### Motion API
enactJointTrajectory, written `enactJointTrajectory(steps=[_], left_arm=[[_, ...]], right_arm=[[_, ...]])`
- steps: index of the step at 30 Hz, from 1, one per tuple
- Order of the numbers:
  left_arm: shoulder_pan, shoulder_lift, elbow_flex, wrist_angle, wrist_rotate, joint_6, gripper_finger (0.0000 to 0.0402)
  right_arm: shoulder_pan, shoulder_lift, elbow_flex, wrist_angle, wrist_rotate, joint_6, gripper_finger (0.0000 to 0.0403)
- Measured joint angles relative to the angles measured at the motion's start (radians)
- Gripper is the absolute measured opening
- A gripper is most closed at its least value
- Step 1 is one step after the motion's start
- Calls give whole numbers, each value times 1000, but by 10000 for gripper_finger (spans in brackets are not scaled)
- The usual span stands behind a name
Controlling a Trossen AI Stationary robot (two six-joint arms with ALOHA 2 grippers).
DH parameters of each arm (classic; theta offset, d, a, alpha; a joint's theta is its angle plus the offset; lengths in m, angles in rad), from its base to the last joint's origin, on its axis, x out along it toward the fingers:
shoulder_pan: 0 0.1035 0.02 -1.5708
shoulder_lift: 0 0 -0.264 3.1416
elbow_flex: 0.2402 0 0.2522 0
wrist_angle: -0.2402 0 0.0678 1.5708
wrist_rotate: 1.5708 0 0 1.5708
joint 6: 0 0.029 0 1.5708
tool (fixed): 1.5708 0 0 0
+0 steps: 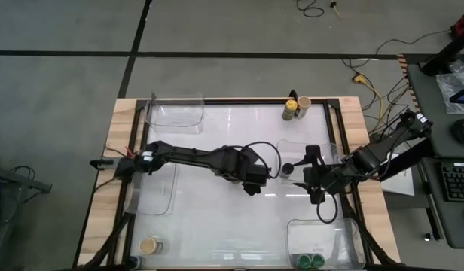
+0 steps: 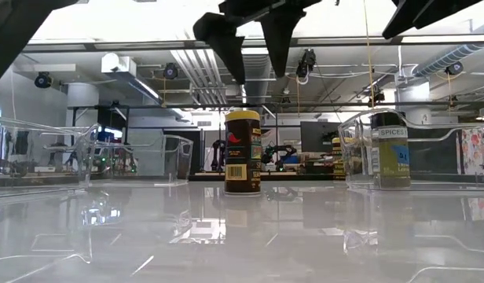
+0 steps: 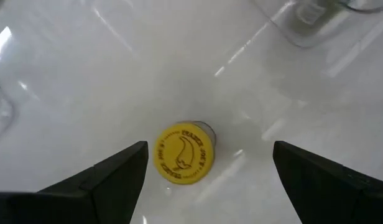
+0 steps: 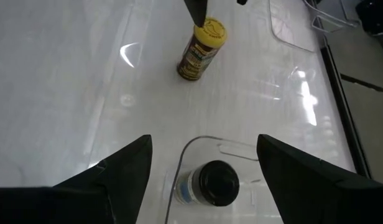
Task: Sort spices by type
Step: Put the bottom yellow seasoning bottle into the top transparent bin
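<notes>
Seen from both wrists and the low view: yellow jar (image 3: 184, 154) upright on the table (image 1: 217, 218), between the spread fingers of the left gripper (image 3: 207, 168) hovering above. Black jar (image 4: 210, 183) in a tray (image 4: 198, 146) under the right gripper (image 4: 204, 155), fingers apart. Overhead: two green jars (image 1: 309, 260), perhaps three tan ones.

high: overhead | low: tabletop-level | wrists: downward, sharing yellow-lidded jar (image 3: 184, 154)
</notes>
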Motion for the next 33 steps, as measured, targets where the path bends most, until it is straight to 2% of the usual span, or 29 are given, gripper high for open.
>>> enactJointTrajectory(steps=[4, 12, 16, 28, 33], left_arm=[[21, 0, 0, -23, 51, -52, 330], [70, 0, -17, -29, 146, -64, 329], [83, 0, -58, -48, 212, -77, 329], [103, 0, -146, -20, 227, -77, 329], [119, 0, -155, 45, 246, -83, 329]], right_arm=[[4, 0, 0, -2, 0, 21, 281], [43, 1, 0, -12, -1, 59, 296], [67, 1, 0, -18, -1, 62, 302], [90, 1, 0, -18, -1, 74, 289], [90, 1, 0, -18, -1, 86, 283]])
